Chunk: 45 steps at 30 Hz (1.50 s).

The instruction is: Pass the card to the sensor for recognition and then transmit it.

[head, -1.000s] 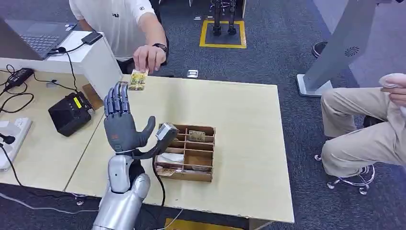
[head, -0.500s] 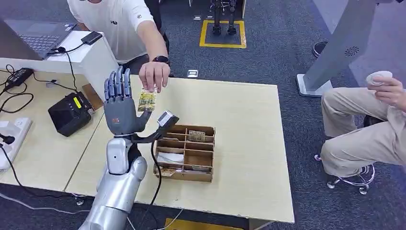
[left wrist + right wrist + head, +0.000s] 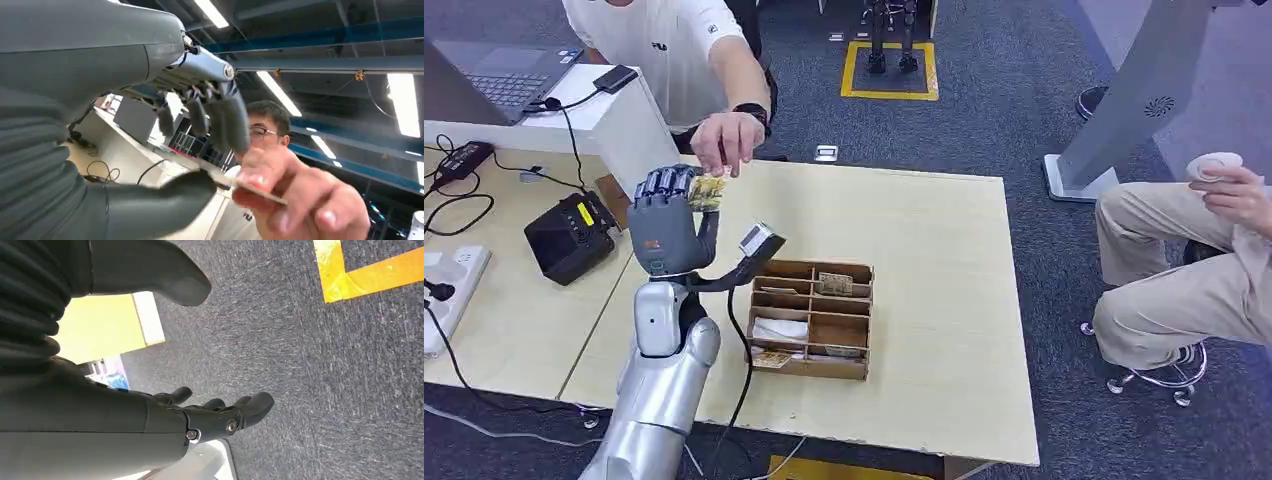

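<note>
Pale wood makes the top of the table [image 3: 904, 300] in front of the robot, and dark grey carpet lies around it. Nearest on the table is a brown wooden tray [image 3: 812, 318] cut into small boxes, with a few cards and papers lying flat in them. Up from below comes the silver left arm, and the left hand [image 3: 664, 225] is lifted over the table's left part, with its back to the head camera. Its fingers [image 3: 662, 184] are bent forward over the top of the card [image 3: 706, 191], and the thick thumb [image 3: 165, 202] comes in from the other side. In the left wrist view the card [image 3: 257, 192] sits between thumb and fingers, seen edge-on as a thin pale strip, but I cannot tell if the hand has really gripped it. A person's hand [image 3: 724, 142] pinches the card too, from above. The card is held nearly flat, tilted only a little, with its picture side facing the head camera. The right hand [image 3: 220, 415] hangs by the carpet, holding nothing, with its fingers loosely curved and apart. Left of the arm, a black box [image 3: 570, 236] with a yellow mark sits on the next table. Farther back are a laptop [image 3: 499, 75] and the person in a white shirt [image 3: 659, 45]. Far right, another person sits in tan trousers [image 3: 1184, 270].
</note>
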{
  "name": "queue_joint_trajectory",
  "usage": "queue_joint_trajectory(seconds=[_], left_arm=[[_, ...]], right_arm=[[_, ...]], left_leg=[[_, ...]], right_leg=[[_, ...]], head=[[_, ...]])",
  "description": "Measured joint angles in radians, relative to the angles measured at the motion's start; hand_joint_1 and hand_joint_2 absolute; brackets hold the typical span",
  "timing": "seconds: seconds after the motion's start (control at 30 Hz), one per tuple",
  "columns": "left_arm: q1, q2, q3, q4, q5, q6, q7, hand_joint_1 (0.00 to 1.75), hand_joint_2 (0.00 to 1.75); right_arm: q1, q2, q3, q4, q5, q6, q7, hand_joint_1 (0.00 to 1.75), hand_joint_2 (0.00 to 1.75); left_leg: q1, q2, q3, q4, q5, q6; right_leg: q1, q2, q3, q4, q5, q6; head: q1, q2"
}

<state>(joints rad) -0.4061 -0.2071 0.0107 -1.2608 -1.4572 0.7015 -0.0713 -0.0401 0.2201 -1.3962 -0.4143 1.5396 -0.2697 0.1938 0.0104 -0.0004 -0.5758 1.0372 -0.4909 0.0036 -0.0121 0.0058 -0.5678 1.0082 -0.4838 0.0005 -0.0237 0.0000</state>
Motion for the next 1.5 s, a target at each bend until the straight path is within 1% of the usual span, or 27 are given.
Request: queue_joint_trajectory(seconds=[0.2,0.3,0.5,0.63,0.77,0.87,1.0,1.17,1.37,1.5], left_arm=[[0.0,-0.015,0.026,0.0,0.007,0.0,-0.047,1.75,1.75],[0.0,-0.022,0.037,0.0,0.011,0.0,-0.054,1.75,1.75],[0.001,-0.037,0.061,-0.007,0.019,0.0,-0.096,1.75,1.75],[0.003,-0.056,0.091,-0.029,0.017,0.0,-0.143,1.75,1.75],[0.004,-0.063,0.123,-0.04,0.008,0.0,-0.139,1.75,1.75],[0.01,-0.059,0.154,-0.049,0.006,0.0,-0.124,1.75,1.75],[0.021,-0.05,0.2,-0.057,0.013,0.0,-0.123,1.75,1.75],[0.028,-0.043,0.23,-0.062,0.01,0.0,-0.118,1.75,1.75],[0.053,-0.022,0.278,-0.069,0.008,0.0,-0.108,1.75,1.75],[0.073,-0.007,0.301,-0.068,0.003,0.0,-0.086,1.75,1.75]], right_arm=[[0.0,-0.001,0.001,0.002,0.004,-0.001,0.0,0.0,1.75],[0.001,-0.001,0.001,0.002,0.013,-0.001,0.0,0.0,1.75],[0.001,-0.001,0.001,0.002,0.018,0.0,0.001,0.0,1.75],[0.002,-0.001,0.001,0.001,0.019,0.006,0.0,0.0,1.75],[0.003,-0.001,0.001,-0.003,0.019,0.011,0.0,0.0,1.75],[0.005,-0.001,0.001,-0.009,0.019,0.015,0.0,0.0,1.75],[0.006,0.0,0.001,-0.017,0.019,0.023,0.0,0.0,1.75],[0.006,0.0,0.001,-0.024,0.019,0.025,0.0,0.0,1.75],[0.006,0.003,0.0,-0.031,0.021,0.026,-0.003,0.0,1.75],[0.006,0.003,-0.002,-0.034,0.033,0.026,-0.003,0.0,1.75]], left_leg=[[0.0,0.0,0.0,0.0,0.0,0.0],[0.0,0.0,0.0,0.0,0.0,0.0],[0.0,0.0,0.0,0.0,0.0,0.0],[0.0,0.0,0.0,0.0,0.0,0.0],[0.0,0.0,0.0,0.0,0.0,0.0],[0.0,0.0,0.0,0.0,0.0,0.0],[0.0,0.0,0.0,0.0,0.0,0.0],[0.0,-0.001,-0.001,0.0,0.0,0.0],[0.0,0.0,0.0,0.0,0.0,0.0],[0.0,-0.001,-0.001,0.0,0.0,0.0]], right_leg=[[0.0,0.0,0.0,0.0,0.0,0.0],[0.0,0.0,0.0,0.0,0.0,0.0],[0.0,0.0,0.0,0.0,0.0,0.0],[0.0,0.0,0.0,0.0,0.0,0.0],[0.0,0.0,0.0,0.0,0.0,0.0],[0.0,0.0,0.0,0.0,0.0,0.0],[0.0,0.0,0.0,0.0,0.0,0.0],[0.0,0.0,0.0,0.0,0.0,0.0],[0.0,0.0,0.0,0.0,0.0,0.0],[0.0,0.0,0.0,0.0,0.0,0.0]], head=[[0.0,0.0],[0.0,0.0],[0.0,0.0],[0.0,0.0],[0.0,0.0],[0.0,0.0],[0.0,0.0],[0.0,0.0],[0.0,0.0],[0.0,0.0]])
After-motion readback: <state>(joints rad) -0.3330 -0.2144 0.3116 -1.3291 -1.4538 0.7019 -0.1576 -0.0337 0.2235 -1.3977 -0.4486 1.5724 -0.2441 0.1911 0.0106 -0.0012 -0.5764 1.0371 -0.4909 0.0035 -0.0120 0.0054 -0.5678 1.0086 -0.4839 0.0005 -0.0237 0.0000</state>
